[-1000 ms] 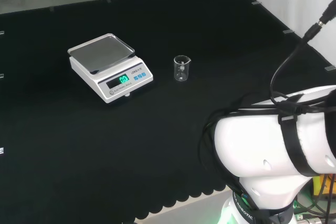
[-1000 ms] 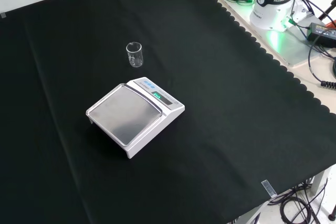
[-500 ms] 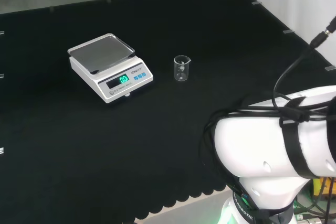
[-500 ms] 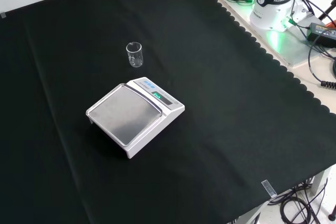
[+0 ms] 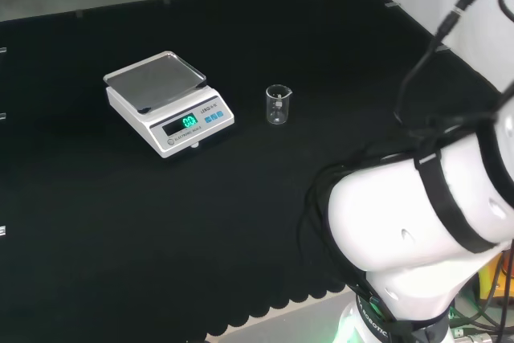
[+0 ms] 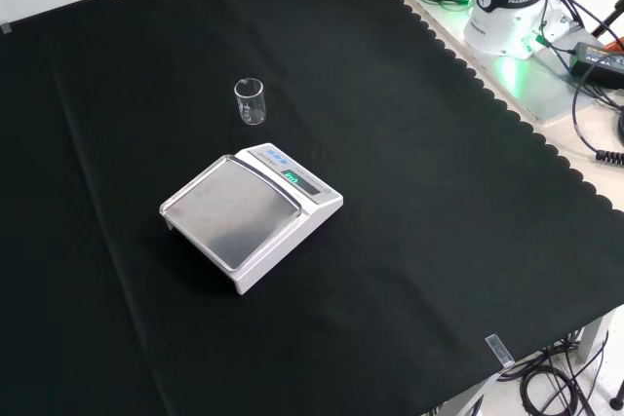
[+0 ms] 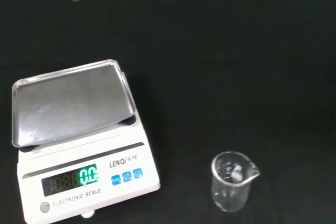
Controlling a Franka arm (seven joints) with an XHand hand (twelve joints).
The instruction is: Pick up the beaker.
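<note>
Clear glass beaker (image 5: 278, 105) stands upright on the black cloth (image 5: 241, 214), just right of the scale (image 5: 168, 103) in the head view; whether the hand's fingers are open I cannot tell.

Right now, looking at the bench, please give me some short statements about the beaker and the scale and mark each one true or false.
1. The beaker stands upright on the black cloth. True.
2. The beaker sits on the pan of the scale. False: it stands apart from the scale, on the cloth.
3. The scale's pan is bare. True.
4. The scale's display is dark. False: green digits are lit.
5. The beaker lies on its side. False: it is upright, spout at the rim.
</note>
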